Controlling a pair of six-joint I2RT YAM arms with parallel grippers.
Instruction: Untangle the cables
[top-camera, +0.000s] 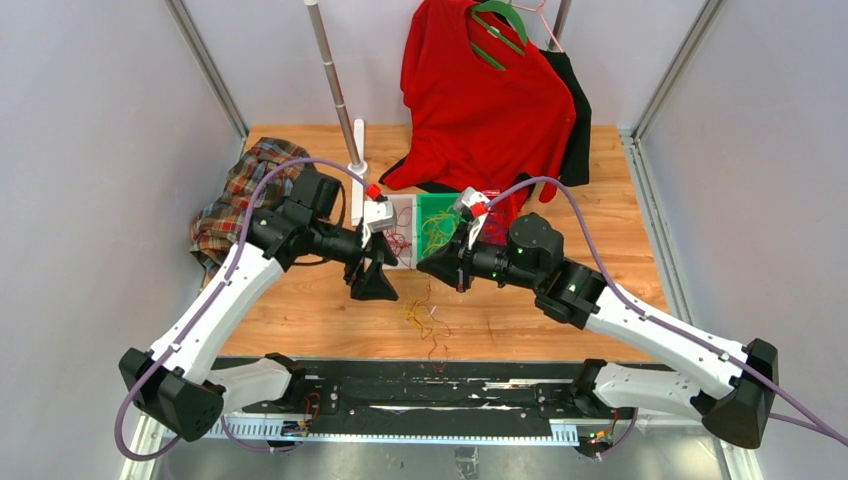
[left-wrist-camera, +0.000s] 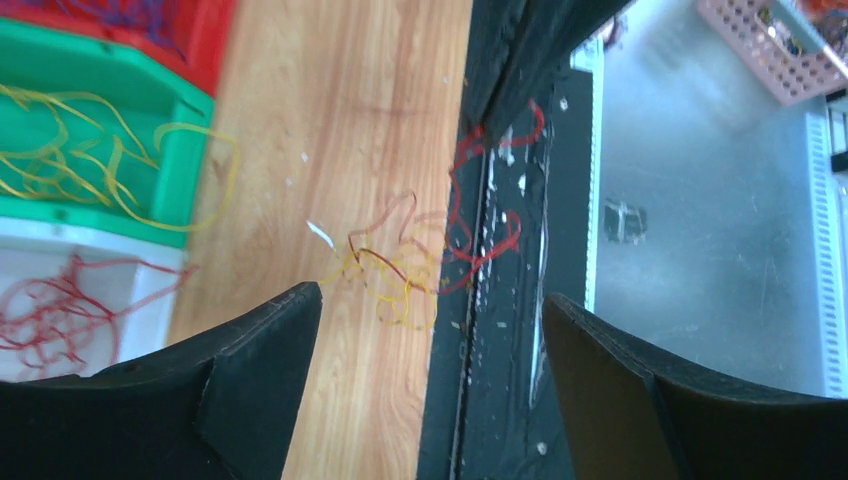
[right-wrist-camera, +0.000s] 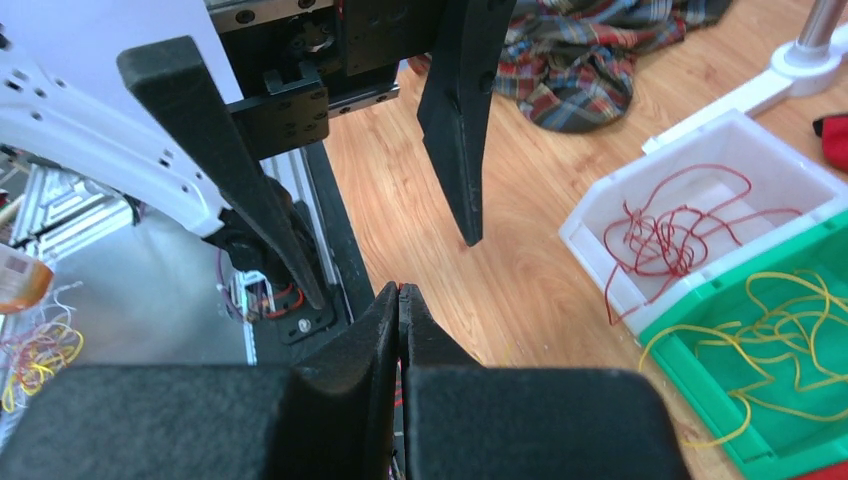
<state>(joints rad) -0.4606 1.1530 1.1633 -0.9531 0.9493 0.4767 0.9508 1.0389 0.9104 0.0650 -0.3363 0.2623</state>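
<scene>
The cables hang from my right gripper as a small loose clump (top-camera: 426, 322) of red and yellow wires above the wooden table near its front edge, also seen in the left wrist view (left-wrist-camera: 408, 272). My left gripper (top-camera: 376, 290) hangs open just left of and above the clump, with nothing between its fingers (left-wrist-camera: 432, 295). My right gripper (top-camera: 426, 266) is shut, and a sliver of red wire shows between its pressed tips (right-wrist-camera: 399, 288). A thin strand runs from it down toward the clump. The left gripper's fingers (right-wrist-camera: 455, 150) stand right in front of it.
A white bin (right-wrist-camera: 600, 215) holds red wires, a green bin (right-wrist-camera: 690, 330) holds yellow wires, and a red bin (left-wrist-camera: 205, 45) sits beside them. A plaid cloth (top-camera: 240, 195) lies far left. A red shirt (top-camera: 480, 100) hangs behind, by a pole stand (top-camera: 340, 90). A black rail (top-camera: 430, 385) edges the table.
</scene>
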